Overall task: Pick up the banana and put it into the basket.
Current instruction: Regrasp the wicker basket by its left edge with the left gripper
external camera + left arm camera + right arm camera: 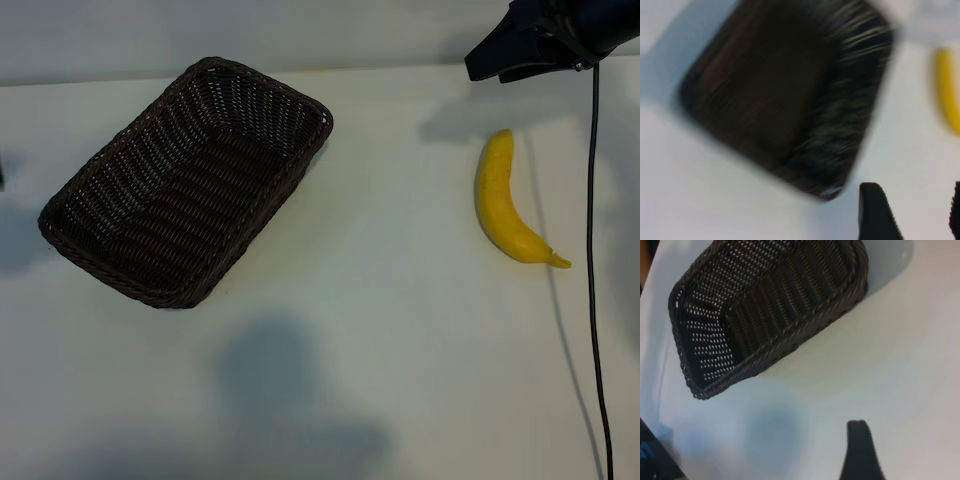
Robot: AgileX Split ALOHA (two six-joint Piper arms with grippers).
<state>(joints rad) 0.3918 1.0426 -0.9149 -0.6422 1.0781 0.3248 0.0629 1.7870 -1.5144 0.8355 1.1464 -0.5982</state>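
Looking down on the white worktop, we found the banana lying flat toward the right side, its pointed stem end turned toward the near edge, nothing touching it. The dark brown wicker basket sat well apart from it on the left, set at an angle, with nothing inside. Between the two we saw only bare worktop and soft shadows, so no object stood in the way.

At the far right corner the right gripper hung above the surface, just beyond the banana's blunt end. A black cable dropped from that arm and ran down close beside the banana on its outer side without touching it. In its wrist view only one dark finger showed, over bare worktop; we took the fingers to be standing fairly wide apart and holding nothing.

The left gripper was outside the overhead picture. Its own blurred view showed two fingers parted, empty, near a corner of the basket. Open room lay along the whole near edge.
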